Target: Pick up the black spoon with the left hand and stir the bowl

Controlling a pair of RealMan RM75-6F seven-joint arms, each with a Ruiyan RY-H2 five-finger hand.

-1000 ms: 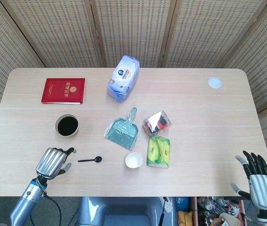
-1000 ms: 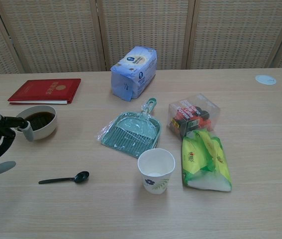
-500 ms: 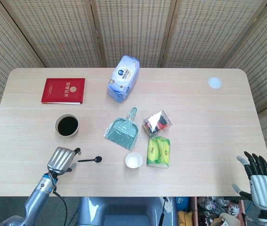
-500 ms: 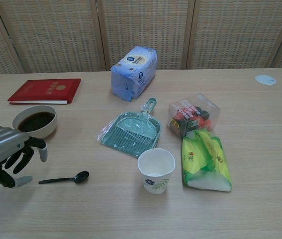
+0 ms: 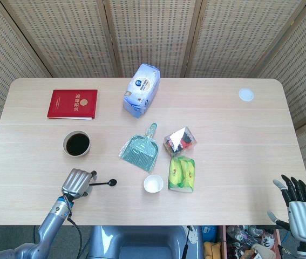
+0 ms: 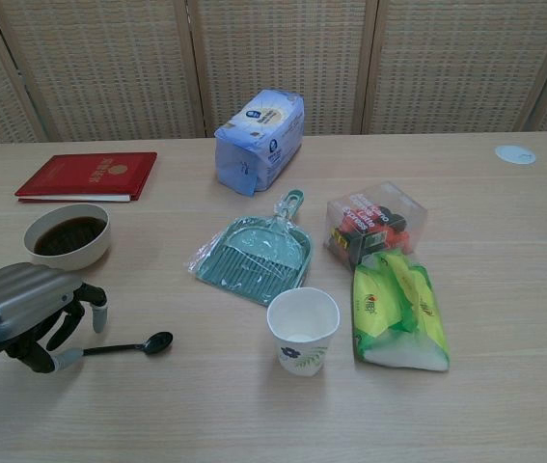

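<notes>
The wooden surface (image 5: 239,140) carries everything; the red book (image 5: 72,103) lies at the far left, and nearer in sits the bowl (image 6: 67,234) of dark liquid; the left hand (image 6: 24,309) hangs over the handle end of the black spoon (image 6: 134,345), its fingers (image 6: 94,307) curled down around the handle, though whether they grip it I cannot tell; the spoon lies flat between hand and paper cup (image 6: 303,330); the right hand (image 5: 299,206) hangs off the near right edge, fingers spread, holding nothing.
</notes>
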